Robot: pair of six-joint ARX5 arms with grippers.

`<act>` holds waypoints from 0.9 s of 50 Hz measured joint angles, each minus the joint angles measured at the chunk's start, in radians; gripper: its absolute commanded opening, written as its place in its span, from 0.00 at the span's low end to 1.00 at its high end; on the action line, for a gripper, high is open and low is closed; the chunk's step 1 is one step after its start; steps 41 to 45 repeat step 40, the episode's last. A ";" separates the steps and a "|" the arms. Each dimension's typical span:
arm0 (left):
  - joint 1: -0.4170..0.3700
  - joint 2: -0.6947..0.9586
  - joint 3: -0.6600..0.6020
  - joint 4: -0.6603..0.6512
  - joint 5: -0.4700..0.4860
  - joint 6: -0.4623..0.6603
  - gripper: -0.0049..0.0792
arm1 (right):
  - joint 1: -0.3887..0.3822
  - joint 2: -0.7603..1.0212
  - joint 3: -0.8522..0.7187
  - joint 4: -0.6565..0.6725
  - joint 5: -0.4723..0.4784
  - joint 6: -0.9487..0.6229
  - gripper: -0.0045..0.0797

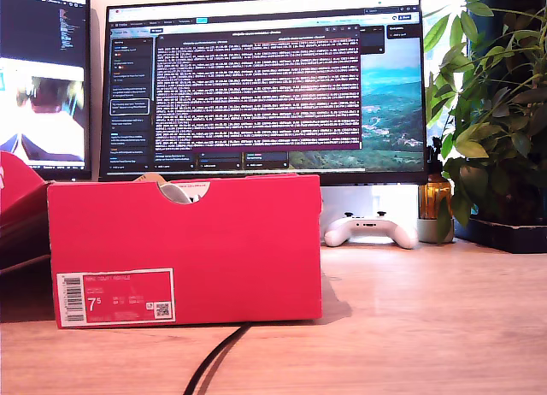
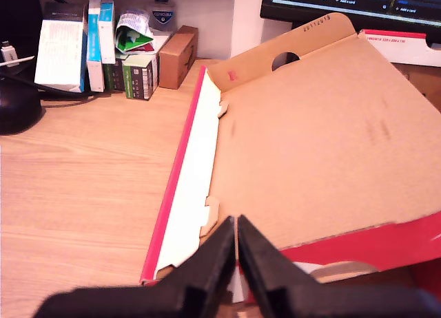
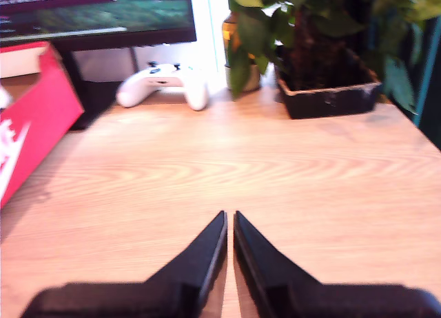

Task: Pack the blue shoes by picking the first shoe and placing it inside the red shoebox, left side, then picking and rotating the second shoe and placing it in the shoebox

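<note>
Item, red shoebox (image 1: pixel 184 250): standing closed-side toward us in front of the monitor (image 1: pixel 265 83), its lid (image 2: pixel 324 146) folded open to its left, only a pale sliver showing in its finger notch, so we cannot tell whether a blue shoe lies inside. Item, white game controller (image 1: pixel 370 229): beside the shoebox, on the bare desk (image 3: pixel 275 166). Items, my first gripper (image 2: pixel 236 263) over the shoebox's lid and my second gripper (image 3: pixel 230 252) beside the shoebox over bare desk, both clenched on nothing; we judge packing either finished or not begun, the next move being to locate any shoe.
</note>
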 measured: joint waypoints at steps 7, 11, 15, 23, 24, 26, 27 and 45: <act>0.000 0.000 0.000 0.000 0.000 0.000 0.03 | 0.000 -0.011 0.000 0.000 0.003 -0.002 0.04; 0.000 0.000 0.000 0.000 0.000 0.000 0.03 | 0.000 -0.027 0.000 0.013 0.003 -0.004 0.04; 0.000 0.000 0.000 0.000 0.000 0.000 0.03 | 0.000 -0.027 0.000 0.016 0.003 -0.005 0.04; 0.000 0.000 0.000 0.000 0.000 0.000 0.03 | 0.000 -0.027 0.000 0.015 0.003 -0.005 0.04; 0.000 0.000 0.000 0.000 0.000 0.000 0.03 | 0.000 -0.027 0.000 0.015 0.003 -0.005 0.04; 0.000 0.000 0.000 0.000 0.000 0.000 0.03 | 0.000 -0.027 0.000 0.015 0.003 -0.005 0.04; 0.000 0.000 0.000 0.000 0.000 0.000 0.03 | 0.000 -0.027 0.000 0.015 0.003 -0.005 0.04; 0.000 0.000 0.000 0.000 0.000 0.000 0.03 | 0.000 -0.027 0.000 0.015 0.003 -0.005 0.04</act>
